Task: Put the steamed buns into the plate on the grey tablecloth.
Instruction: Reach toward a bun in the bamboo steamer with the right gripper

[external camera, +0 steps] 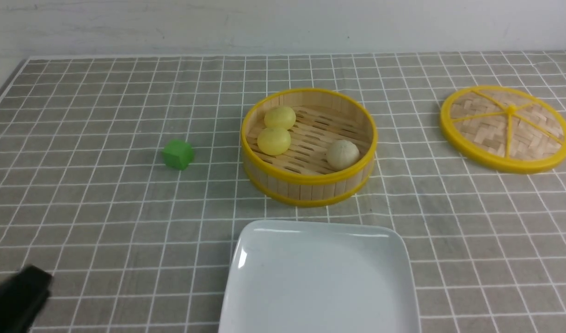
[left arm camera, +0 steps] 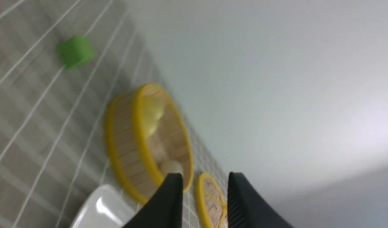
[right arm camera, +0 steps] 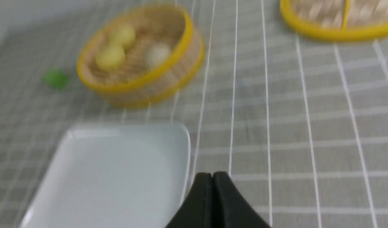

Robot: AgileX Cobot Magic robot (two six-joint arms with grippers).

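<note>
You have three buns in the basket, centre of the front view. Plate bottom centre, just below the basket, on the cloth. Left gripper bottom left, fingers apart. Right gripper fingers pressed together.

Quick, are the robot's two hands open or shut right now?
Left gripper: open, holding nothing.
Right gripper: shut, holding nothing.

green cube left of bamboo steamer — woven lid flat, well apart, right
</note>
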